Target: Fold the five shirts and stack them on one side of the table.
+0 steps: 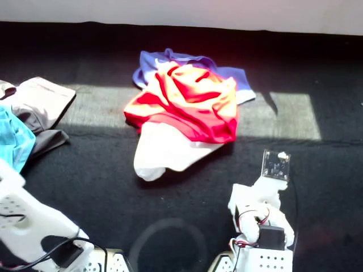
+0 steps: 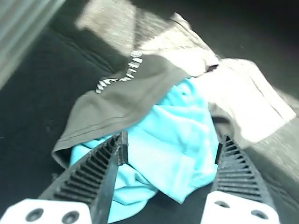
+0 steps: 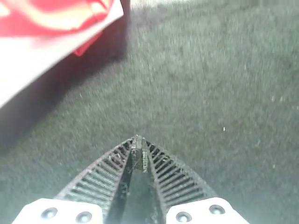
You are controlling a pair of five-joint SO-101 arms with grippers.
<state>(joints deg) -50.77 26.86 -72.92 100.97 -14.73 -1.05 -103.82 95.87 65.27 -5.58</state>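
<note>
Shirts (image 1: pixel 181 107) lie heaped centrally near the closed right fingers (image 3: pixel 163 172), while left fingers (image 2: pixel 105 172) gape over a turquoise shirt (image 2: pixel 177 135) at left, moving high above it.

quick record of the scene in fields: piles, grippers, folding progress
middle pile: red shirt on top of white shirt and blue shirt, all crumpled
left pile: cyan shirt and grey shirt, overlapping, crumpled
left gripper: open, pointed at cyan shirt
right gripper: shut, over bare table
folded: none visibly
</note>
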